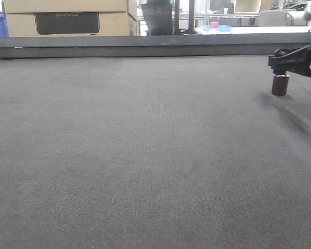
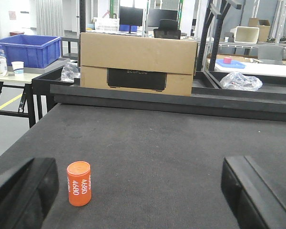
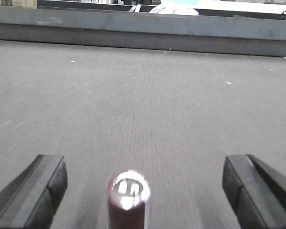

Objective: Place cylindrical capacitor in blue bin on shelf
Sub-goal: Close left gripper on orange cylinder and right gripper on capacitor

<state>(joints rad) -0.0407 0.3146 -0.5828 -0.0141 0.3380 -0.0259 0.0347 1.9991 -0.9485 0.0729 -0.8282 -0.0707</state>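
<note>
Here, in the exterior front-facing view, the cylindrical capacitor stands upright on the dark grey mat at the right edge of the frame. The right gripper is directly above it, though this angle hides how far its jaws are spread. In the left wrist-mounted view, the left gripper is spread wide, its black fingers in the two lower corners, holding and touching nothing. An orange cylinder stands between them, nearer the lower-left finger but apart from it. A cardboard box sits beyond the mat at upper centre, and a blue crate at upper left. In the right wrist-mounted view, the right gripper's jaws are equally wide. The capacitor stands at lower centre between them, left of the middle, blurred and touching neither finger.
</note>
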